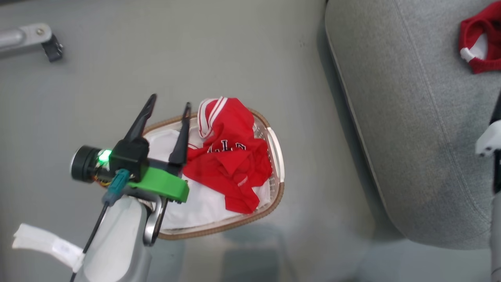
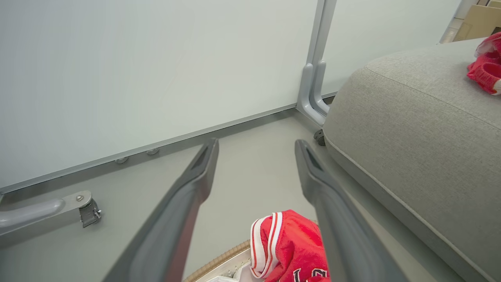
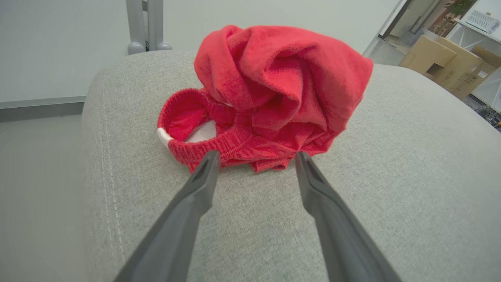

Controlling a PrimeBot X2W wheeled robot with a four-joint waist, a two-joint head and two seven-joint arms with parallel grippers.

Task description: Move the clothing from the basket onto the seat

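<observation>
Plain grey floor (image 1: 195, 51) everywhere, pale wall panel behind. The red jersey (image 1: 229, 156) sits crumpled mid-frame in the basket (image 1: 280, 184), on top of the white sheet (image 1: 195, 207) lining it, with one striped edge spilling over the top rim. The left gripper (image 1: 170, 103) hovers over the basket's left side, fingers spread and empty, but it points nearly level, past the jersey toward the wall. At the right, the seat (image 1: 411, 137) has another red piece (image 3: 274, 90) piled on it. The right gripper (image 3: 256, 156) has its fingers apart, tips just short of that piece and holding nothing, so I'd guess that one's delivered.
</observation>
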